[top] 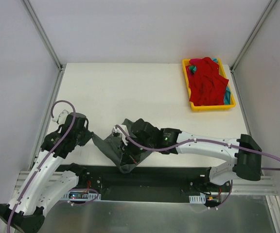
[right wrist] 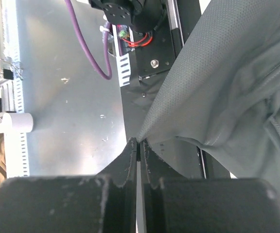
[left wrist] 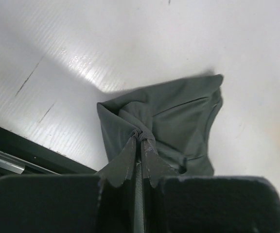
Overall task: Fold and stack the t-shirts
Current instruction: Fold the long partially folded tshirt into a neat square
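tightly closed, left gripper (left wrist: 140,141), right gripper (right wrist: 138,141) pinch grey t-shirt (left wrist: 179,116).

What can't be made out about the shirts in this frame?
1. Top view: the right arm covers much of the grey t-shirt, hiding its folds.
2. Top view: the teal t-shirt is mostly buried under the red t-shirt in the tray.
3. Right wrist view: the grey t-shirt runs off the right edge beyond the right tool.
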Robot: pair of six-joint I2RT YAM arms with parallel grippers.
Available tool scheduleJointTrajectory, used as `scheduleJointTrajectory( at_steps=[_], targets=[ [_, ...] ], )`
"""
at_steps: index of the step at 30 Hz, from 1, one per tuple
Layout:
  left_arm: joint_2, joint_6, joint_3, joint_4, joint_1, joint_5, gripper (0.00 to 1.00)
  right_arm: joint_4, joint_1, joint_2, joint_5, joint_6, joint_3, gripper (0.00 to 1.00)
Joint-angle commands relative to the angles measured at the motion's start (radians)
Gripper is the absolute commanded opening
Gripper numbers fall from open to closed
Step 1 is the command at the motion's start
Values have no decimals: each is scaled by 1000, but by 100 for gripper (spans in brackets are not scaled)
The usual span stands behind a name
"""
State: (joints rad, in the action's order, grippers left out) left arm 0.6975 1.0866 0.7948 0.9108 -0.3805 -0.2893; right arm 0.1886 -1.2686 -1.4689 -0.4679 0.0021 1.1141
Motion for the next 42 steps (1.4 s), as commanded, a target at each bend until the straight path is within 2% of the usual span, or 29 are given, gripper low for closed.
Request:
scheduleJointTrajectory(
  at_steps=[1, 7, 14, 19, 25, 30, 36, 40, 42],
  targets=[
    [31, 19, 87, -6, 2, -45, 0, 5, 11, 90, -80, 79, -29, 1],
    [229, -27, 168, -116, -15, 39, 0, 2, 104, 172, 12, 142, -146, 1],
    [437, -34, 308, -171, -159, -82, 0, -3, 195, 355, 170, 225, -319, 1],
    [627, -42, 391, -174, -178, -114, 0, -20, 279, 426, 208, 272, -445, 0],
    [870, -103, 520, -178, -189, -77, 0, -37, 382, 423, 241, 303, -530, 1],
    [1019, -157, 598, -178, -196, -50, 0, -44, 403, 390, 258, 331, -551, 1],
    [1125, -191, 635, -179, -199, -18, 0, -44, 416, 360, 293, 380, -568, 1],
    [1189, -220, 659, -178, -202, -5, 0, -44, 419, 331, 391, 403, -594, 4],
    [1224, -232, 676, -176, -202, 6, 6, -44, 419, 300, 426, 404, -593, 9]
  ],
)
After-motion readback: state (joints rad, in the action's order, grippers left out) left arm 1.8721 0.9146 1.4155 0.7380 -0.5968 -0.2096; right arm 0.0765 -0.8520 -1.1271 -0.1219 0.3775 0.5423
